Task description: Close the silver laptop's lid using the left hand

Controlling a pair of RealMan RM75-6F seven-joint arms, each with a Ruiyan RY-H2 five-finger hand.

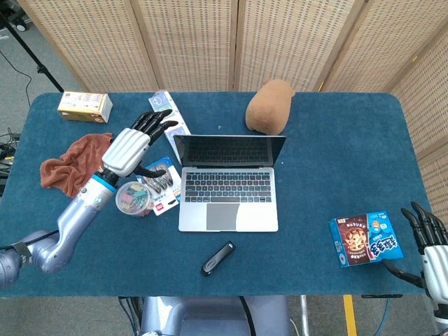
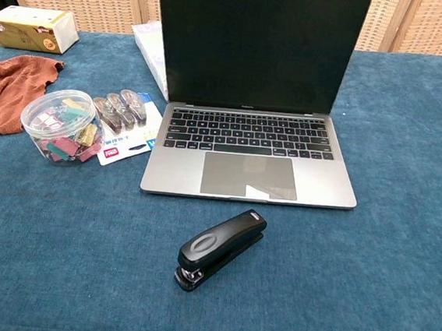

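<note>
Head view: silver laptop [image 1: 229, 187] mid-table, lid fully up, left robot hand [image 1: 134, 145] empty with fingers spread, hovering just left of the screen edge, no contact yet, so closing not started.

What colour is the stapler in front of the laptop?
The stapler is black, with a grey oval on its top. It shows best in the chest view.

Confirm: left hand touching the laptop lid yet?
Apart. Head view shows the left hand raised left of the laptop lid, with blue table visible between them.
</note>
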